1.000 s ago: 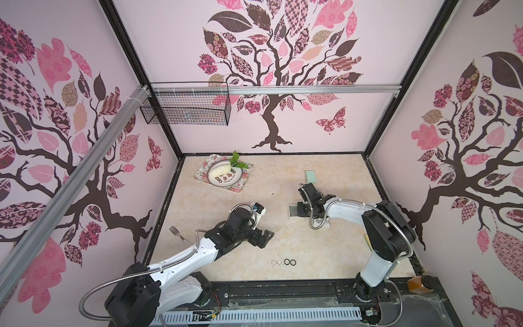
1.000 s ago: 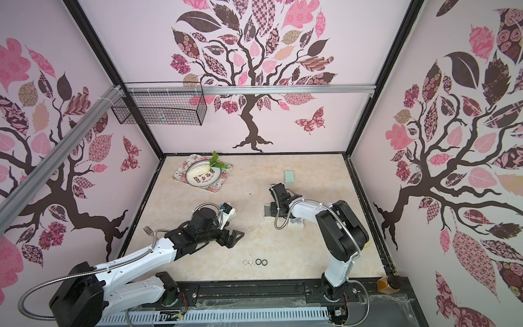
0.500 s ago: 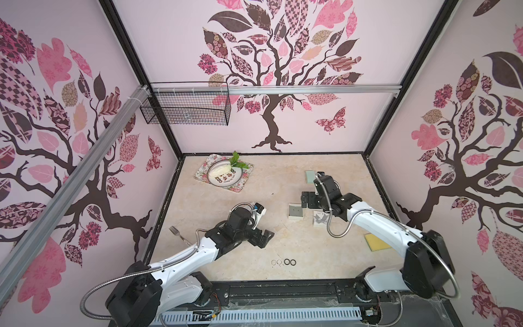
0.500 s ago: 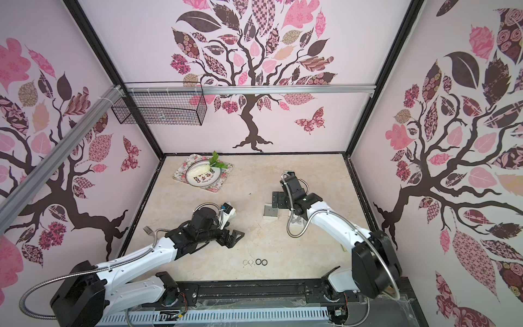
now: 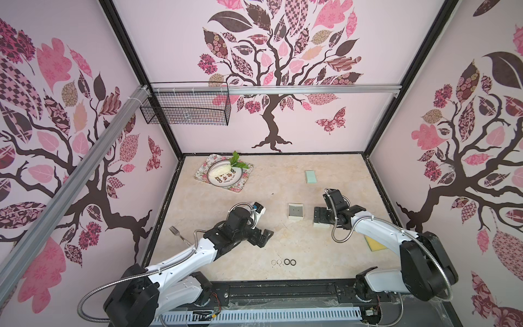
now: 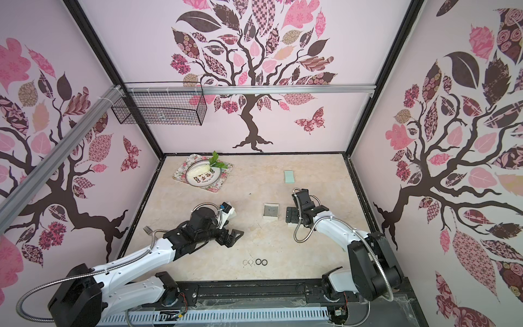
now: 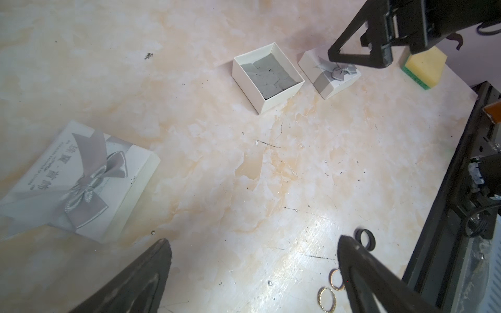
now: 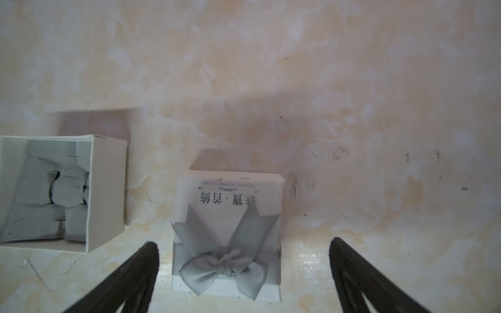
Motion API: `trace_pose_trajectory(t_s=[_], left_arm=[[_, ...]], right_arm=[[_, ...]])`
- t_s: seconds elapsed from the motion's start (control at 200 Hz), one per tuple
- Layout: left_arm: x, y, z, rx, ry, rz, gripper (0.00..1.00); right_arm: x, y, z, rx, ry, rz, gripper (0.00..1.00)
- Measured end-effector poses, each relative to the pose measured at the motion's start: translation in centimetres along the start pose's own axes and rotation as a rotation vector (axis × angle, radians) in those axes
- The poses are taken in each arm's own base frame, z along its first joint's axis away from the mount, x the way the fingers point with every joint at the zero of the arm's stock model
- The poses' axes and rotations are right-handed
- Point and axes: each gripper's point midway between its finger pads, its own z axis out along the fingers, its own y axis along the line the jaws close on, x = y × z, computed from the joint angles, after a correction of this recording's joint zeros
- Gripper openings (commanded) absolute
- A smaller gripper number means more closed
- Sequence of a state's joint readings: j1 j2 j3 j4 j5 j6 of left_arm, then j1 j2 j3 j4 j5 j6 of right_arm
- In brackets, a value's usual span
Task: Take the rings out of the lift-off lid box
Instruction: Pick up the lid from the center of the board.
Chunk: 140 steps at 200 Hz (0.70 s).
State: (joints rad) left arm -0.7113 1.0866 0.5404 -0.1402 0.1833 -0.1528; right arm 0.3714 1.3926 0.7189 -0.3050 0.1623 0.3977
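Rings [image 5: 283,262] lie loose; left tool [image 7: 253,241] and right tool [image 8: 244,243] gape empty.

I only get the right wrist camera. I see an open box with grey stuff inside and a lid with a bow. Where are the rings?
Observer: Out on the table, in a row near its front edge. Four rings show in both top views, two thin and two black.
Operator: Is the other gripper holding one?
Observer: No. The left gripper is open and empty, over bare table right beside the rings.
Operator: Is there anything else with a bow?
Observer: Yes. Another white box with a grey bow lies on the table, apart from the open box and nearer the left gripper.
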Motion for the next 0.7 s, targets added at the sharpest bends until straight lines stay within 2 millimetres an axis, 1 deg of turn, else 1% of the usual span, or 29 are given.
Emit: trace_pose_trajectory(t_s=[0.115, 0.27, 0.435, 0.595, 0.7], left_arm=[[-0.6, -0.1, -0.4, -0.001, -0.024, 0.008, 0.98], [-0.7, -0.1, -0.5, -0.001, -0.034, 0.024, 0.98], [-0.5, -0.2, -0.4, 0.006, -0.033, 0.046, 0.98], [-0.4, -0.6, -0.6, 0.031, -0.045, 0.080, 0.98], [-0.5, -1.0, -1.0, 0.053, -0.066, 0.102, 0.98]], right_arm=[[0.6, 0.1, 1.2, 0.001, 0.030, 0.002, 1.00], [1.0, 0.4, 2.2, -0.002, 0.058, 0.003, 0.98], [0.8, 0.9, 2.9, -0.004, 0.078, 0.008, 0.88], [0.7, 1.0, 3.0, -0.008, 0.080, 0.015, 0.79], [0.7, 1.0, 3.0, -0.006, 0.082, 0.016, 0.75]])
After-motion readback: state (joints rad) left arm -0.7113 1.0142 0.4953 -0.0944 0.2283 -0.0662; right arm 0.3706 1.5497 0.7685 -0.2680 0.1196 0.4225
